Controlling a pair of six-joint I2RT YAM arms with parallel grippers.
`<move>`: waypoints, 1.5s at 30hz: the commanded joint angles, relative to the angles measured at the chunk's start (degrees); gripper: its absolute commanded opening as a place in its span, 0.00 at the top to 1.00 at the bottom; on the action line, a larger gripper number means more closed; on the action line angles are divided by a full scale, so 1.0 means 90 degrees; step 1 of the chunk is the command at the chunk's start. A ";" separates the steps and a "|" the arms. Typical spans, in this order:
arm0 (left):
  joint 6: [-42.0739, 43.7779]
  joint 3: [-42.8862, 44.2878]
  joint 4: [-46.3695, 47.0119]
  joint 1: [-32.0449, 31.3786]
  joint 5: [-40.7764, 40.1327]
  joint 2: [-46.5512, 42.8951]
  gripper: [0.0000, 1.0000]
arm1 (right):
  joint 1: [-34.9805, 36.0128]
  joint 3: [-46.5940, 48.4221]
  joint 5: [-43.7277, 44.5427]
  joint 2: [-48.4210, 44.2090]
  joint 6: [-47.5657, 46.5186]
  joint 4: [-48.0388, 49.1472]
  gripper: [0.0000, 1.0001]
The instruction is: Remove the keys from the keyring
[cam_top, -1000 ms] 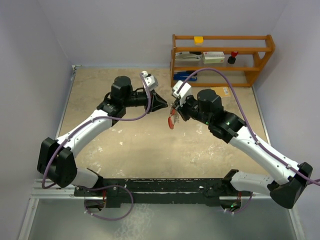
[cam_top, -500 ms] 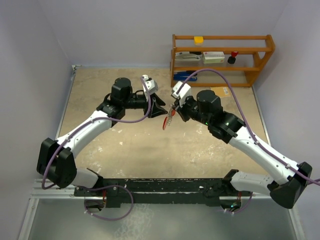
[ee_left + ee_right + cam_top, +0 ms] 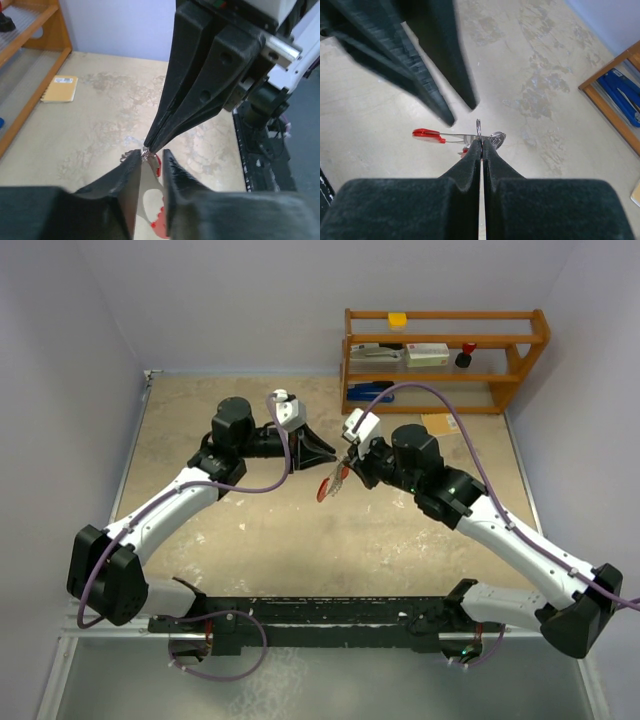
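Keys (image 3: pixel 436 134) jut toward 9 o'clock from the keyring (image 3: pixel 326 486), which hangs in mid-air with its ring clenched by the right gripper (image 3: pixel 481 143). Left gripper (image 3: pixel 462 114), barely open at 11 o'clock, is approaching; it probably must pinch the key next, then pull.

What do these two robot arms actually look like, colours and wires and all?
The left arm and right arm share white tube-like links, chunky black joints and black bases. A purple cable loops loosely along each. The left pincer and right pincer are black: two long wedge fingers tapering to thin tips.
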 commanded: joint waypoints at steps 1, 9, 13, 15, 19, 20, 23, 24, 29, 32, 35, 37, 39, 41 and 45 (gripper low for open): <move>0.0078 -0.0070 0.0384 -0.0014 0.0462 -0.0116 1.00 | 0.0029 0.0060 -0.0297 -0.0302 0.0125 0.0453 1.00; 0.0072 -0.0066 0.0349 -0.0014 0.0495 -0.0081 0.70 | 0.0031 0.0009 -0.0389 -0.0435 0.0165 0.0473 1.00; 0.0154 -0.0078 0.0290 -0.0023 0.0585 -0.0078 0.58 | 0.0028 0.0021 -0.0457 -0.0454 0.0176 0.0479 1.00; 0.0222 -0.0075 0.0234 -0.0023 0.0604 -0.0072 0.56 | 0.0027 0.0026 -0.0511 -0.0471 0.0188 0.0466 1.00; 0.0268 -0.0052 0.0227 -0.0023 0.0605 -0.0032 0.65 | 0.0030 0.0035 -0.0643 -0.0509 0.0220 0.0456 1.00; 0.0264 -0.0036 0.0222 -0.0023 0.0605 -0.0014 0.67 | 0.0031 0.0035 -0.0671 -0.0521 0.0226 0.0458 1.00; 0.0263 -0.0012 0.0209 -0.0028 0.0581 0.0045 0.77 | 0.0028 0.0036 -0.0711 -0.0552 0.0233 0.0456 1.00; 0.0261 -0.0012 0.0215 -0.0033 0.0569 0.0060 0.80 | 0.0031 0.0036 -0.0735 -0.0560 0.0240 0.0459 1.00; 0.0251 -0.0010 0.0200 -0.0060 0.0556 0.0110 0.83 | 0.0026 0.0028 -0.0787 -0.0588 0.0238 0.0502 1.00; 0.0263 -0.0002 0.0207 -0.0073 0.0570 0.0110 0.83 | 0.0031 0.0016 -0.0795 -0.0571 0.0252 0.0532 1.00; 0.0261 0.0012 0.0229 -0.0091 0.0616 0.0108 0.85 | 0.0029 0.0006 -0.0801 -0.0519 0.0260 0.0543 1.00; 0.0260 0.0017 0.0250 -0.0106 0.0670 0.0092 0.85 | 0.0027 0.0011 -0.0798 -0.0490 0.0265 0.0549 1.00; 0.0264 0.0019 0.0270 -0.0120 0.0720 0.0075 0.86 | 0.0030 0.0006 -0.0797 -0.0480 0.0269 0.0548 1.00; 0.0277 0.0007 0.0276 -0.0129 0.0764 0.0046 0.88 | 0.0027 0.0006 -0.0797 -0.0475 0.0265 0.0567 1.00; 0.0307 -0.0019 0.0293 -0.0155 0.0791 -0.0031 0.93 | 0.0026 0.0006 -0.0797 -0.0473 0.0271 0.0573 1.00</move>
